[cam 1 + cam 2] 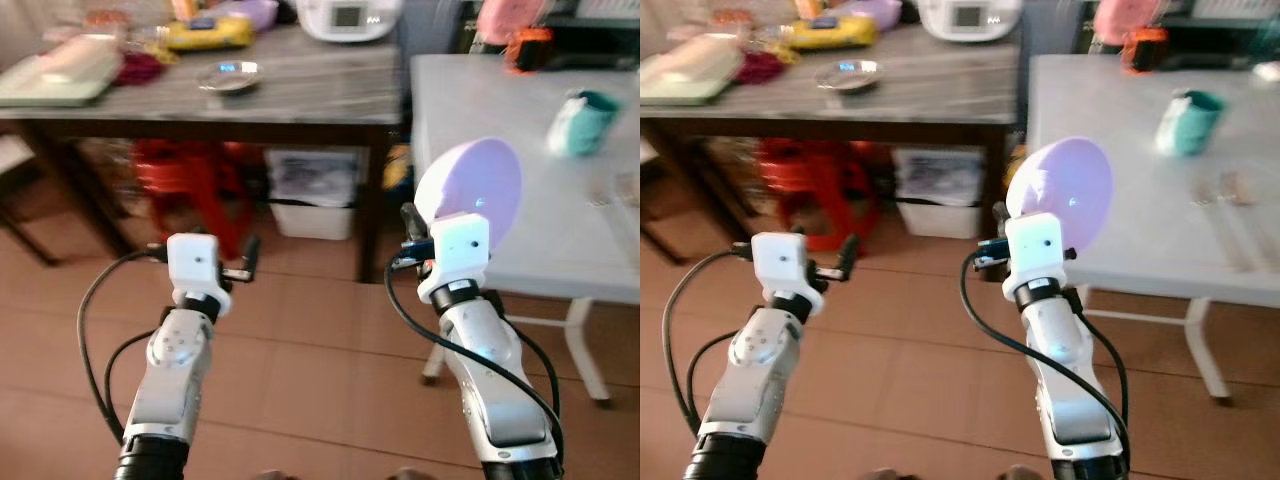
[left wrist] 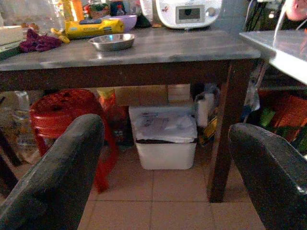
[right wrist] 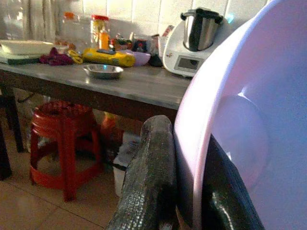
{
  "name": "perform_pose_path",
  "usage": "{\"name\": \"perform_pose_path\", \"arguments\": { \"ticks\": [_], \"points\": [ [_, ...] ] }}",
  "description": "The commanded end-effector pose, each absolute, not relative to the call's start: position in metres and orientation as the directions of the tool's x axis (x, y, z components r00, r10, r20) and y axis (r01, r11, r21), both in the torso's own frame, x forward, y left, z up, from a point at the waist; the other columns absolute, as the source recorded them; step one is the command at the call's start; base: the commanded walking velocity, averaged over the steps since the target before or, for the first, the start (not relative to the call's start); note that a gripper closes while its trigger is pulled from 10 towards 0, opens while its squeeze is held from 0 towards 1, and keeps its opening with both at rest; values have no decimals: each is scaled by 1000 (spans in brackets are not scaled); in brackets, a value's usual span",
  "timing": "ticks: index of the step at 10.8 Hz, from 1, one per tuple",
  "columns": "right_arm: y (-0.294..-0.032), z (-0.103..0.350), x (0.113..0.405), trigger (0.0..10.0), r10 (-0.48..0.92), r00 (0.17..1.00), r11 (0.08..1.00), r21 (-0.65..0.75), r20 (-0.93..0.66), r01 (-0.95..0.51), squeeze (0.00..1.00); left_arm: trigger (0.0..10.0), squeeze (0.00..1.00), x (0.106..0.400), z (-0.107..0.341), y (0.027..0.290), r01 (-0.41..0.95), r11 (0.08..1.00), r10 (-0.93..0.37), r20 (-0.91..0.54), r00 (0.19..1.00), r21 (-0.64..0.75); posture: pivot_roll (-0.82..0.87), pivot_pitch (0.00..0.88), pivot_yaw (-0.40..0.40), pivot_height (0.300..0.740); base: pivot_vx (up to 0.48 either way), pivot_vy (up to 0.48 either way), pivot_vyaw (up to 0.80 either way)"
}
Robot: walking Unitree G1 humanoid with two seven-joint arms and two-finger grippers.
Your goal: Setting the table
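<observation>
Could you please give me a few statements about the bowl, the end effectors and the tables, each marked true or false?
1. The right end effector grips the rim of a purple bowl. True.
2. The left end effector holds a metal dish. False: it is open and empty; the metal dish sits on the dark table.
3. The purple bowl rests on the white table. False: it is held up, tilted on edge.
4. A red stool stands under the dark table. True.
</observation>
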State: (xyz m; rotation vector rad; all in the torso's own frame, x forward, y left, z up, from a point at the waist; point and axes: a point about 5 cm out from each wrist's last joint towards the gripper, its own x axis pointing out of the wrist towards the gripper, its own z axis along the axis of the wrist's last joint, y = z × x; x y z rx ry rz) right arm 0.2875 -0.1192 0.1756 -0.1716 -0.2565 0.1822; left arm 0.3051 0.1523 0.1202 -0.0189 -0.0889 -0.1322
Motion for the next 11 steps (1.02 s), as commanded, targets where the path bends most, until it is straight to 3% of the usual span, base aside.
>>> {"name": "perform_pose_path", "arguments": {
  "ticks": [1, 7, 11],
  "points": [
    [-125, 176, 287, 10000, 185, 952, 971, -196, 242, -138, 0, 10000, 0, 306, 121, 145, 154, 988, -152, 87, 985, -12, -54, 113, 87, 740, 0, 428, 0],
    [-125, 174, 289, 10000, 173, 954, 973, -194, 246, -127, 0, 10000, 0, 311, 122, 144, 164, 986, -163, 85, 983, -6, -48, 99, 96, 740, 0, 454, 0],
    [-125, 175, 291, 10000, 182, 950, 970, -206, 254, -131, 0, 10000, 0, 308, 128, 141, 209, 978, -205, 139, 969, -15, -49, 88, 93, 740, 0, 0, 0]
  ]
}}
